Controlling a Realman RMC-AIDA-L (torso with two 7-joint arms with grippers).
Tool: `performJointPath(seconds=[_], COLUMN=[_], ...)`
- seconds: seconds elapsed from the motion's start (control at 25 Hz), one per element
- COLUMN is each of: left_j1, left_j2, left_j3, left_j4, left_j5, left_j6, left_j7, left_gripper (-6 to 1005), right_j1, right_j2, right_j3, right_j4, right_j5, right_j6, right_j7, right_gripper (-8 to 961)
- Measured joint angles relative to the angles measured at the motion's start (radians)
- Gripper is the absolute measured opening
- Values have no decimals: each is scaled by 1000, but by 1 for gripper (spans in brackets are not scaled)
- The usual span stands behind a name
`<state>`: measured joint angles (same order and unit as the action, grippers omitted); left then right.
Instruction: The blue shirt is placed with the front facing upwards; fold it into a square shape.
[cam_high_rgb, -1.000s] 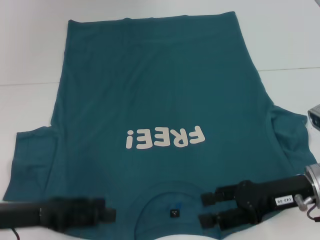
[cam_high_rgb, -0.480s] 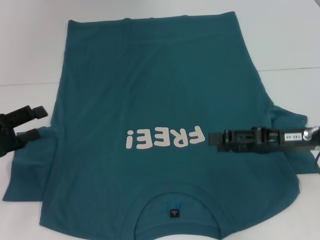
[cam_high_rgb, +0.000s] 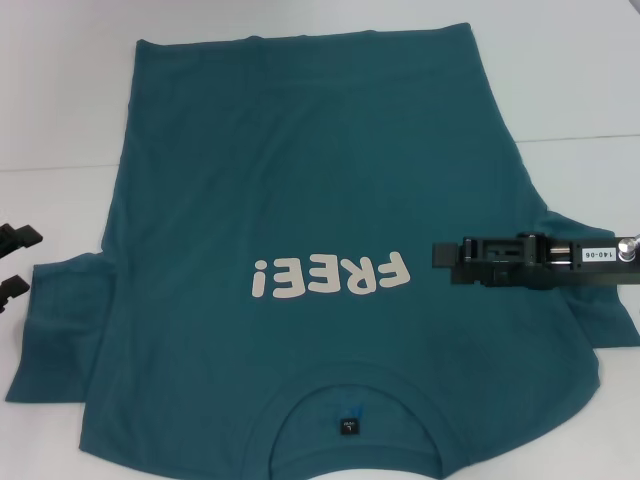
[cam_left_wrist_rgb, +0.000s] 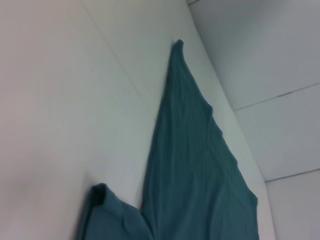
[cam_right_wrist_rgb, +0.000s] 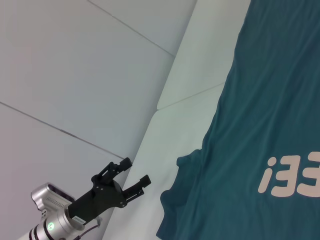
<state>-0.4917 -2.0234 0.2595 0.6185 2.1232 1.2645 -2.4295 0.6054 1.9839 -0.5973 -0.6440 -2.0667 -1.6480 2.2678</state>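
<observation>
The blue shirt (cam_high_rgb: 300, 180) lies flat on the table, front up, with white "FREE!" lettering (cam_high_rgb: 332, 275) and its neckline label (cam_high_rgb: 347, 425) nearest me. My left gripper (cam_high_rgb: 18, 262) is open and empty, just off the shirt beside its left sleeve (cam_high_rgb: 60, 320). The right wrist view also shows the left gripper (cam_right_wrist_rgb: 134, 176) with fingers apart over bare table. My right gripper (cam_high_rgb: 440, 262) hovers edge-on over the shirt's right side, next to the lettering and pointing inward. The shirt (cam_left_wrist_rgb: 195, 165) fills part of the left wrist view.
The white table (cam_high_rgb: 60, 100) surrounds the shirt, with a seam line (cam_high_rgb: 580, 138) crossing it on the right. The right sleeve (cam_high_rgb: 585, 300) lies partly under my right arm.
Both grippers have left the collar area and gone out to the sleeves. The left one has slid further left off the shirt, and the right one has shifted away from me.
</observation>
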Motion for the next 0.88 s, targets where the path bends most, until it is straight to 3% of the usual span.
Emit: performJointPath(seconds=[0.88], left_j1=[-6], left_j2=[5], left_j3=[30], left_j4=[10], left_j5=[143], left_j6=[-82], left_j7=[83], left_gripper=[842], right_j1=[-5], right_j2=[0], right_j3=[2], right_j4=[5], right_j5=[1], right_j6=[2], right_j7=[-5], right_gripper=[882])
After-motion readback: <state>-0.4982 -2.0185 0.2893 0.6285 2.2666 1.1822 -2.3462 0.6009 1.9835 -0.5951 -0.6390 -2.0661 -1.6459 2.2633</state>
